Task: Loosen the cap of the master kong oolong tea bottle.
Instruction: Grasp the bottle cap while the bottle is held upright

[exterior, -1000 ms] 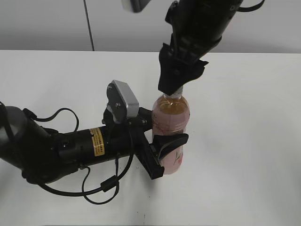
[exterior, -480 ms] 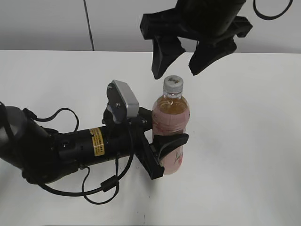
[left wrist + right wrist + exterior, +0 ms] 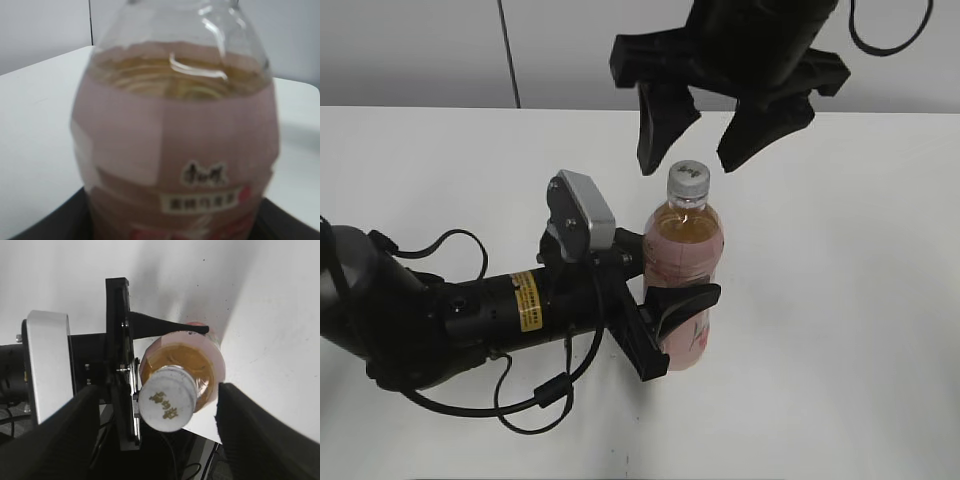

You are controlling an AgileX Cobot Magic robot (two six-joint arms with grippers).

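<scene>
Right gripper [image 3: 692, 150] hangs spread wide just above the cap [image 3: 688, 177], touching nothing. Left gripper [image 3: 665, 315] is clamped around the pink-labelled middle of the master kong oolong tea bottle [image 3: 683, 265], which stands upright on the white table [image 3: 840, 300].

The master kong oolong tea bottle [image 3: 682, 270] stands upright just right of the frame's centre, clear plastic holding amber tea, a pink label wrapped around its body. Its cap [image 3: 687, 177], white with a small dark mark on top, sits on the neck.
</scene>
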